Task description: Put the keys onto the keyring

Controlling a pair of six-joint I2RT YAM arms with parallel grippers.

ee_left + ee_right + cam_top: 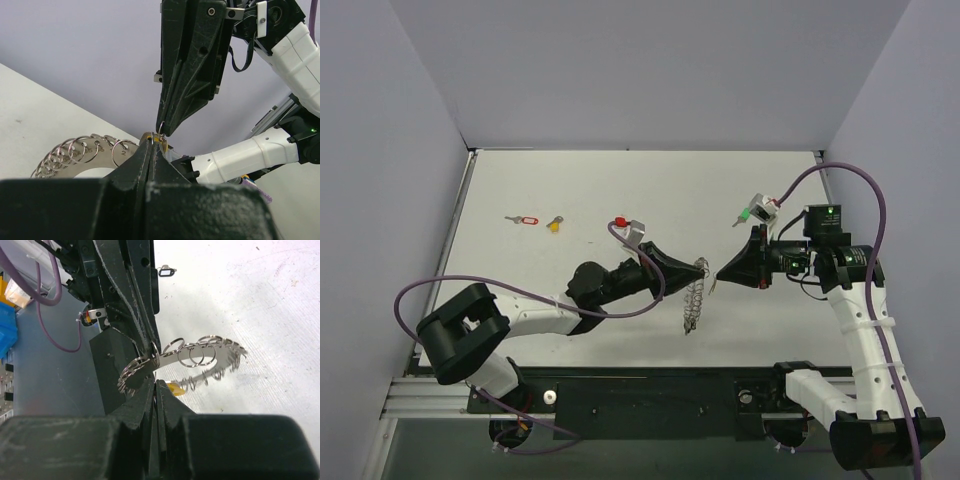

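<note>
Nearest you, the left gripper [692, 268] is pinched shut on the keyring [696, 295], which it holds lifted so that the flat metal loop with small wire rings along its edge hangs down toward the table [620, 180]. Facing it tip to tip, the right gripper [723, 272] has its fingers pressed together. Note the small yellow piece [175, 388] just beside those tips: it looks like a key head, but you cannot tell whether the fingers grip it or whether it is already on a small ring.

Farther out, the loose keys lie well apart from the ring. The yellow key [554, 224] and the red-tagged key [525, 220] sit side by side at far left, and the green key [744, 214] is near the right wrist. A black-headed key [166, 271] shows only in the right wrist view.

Judge the task as early. At most one key is at the ring, and you still have at least four to fetch and thread.
</note>
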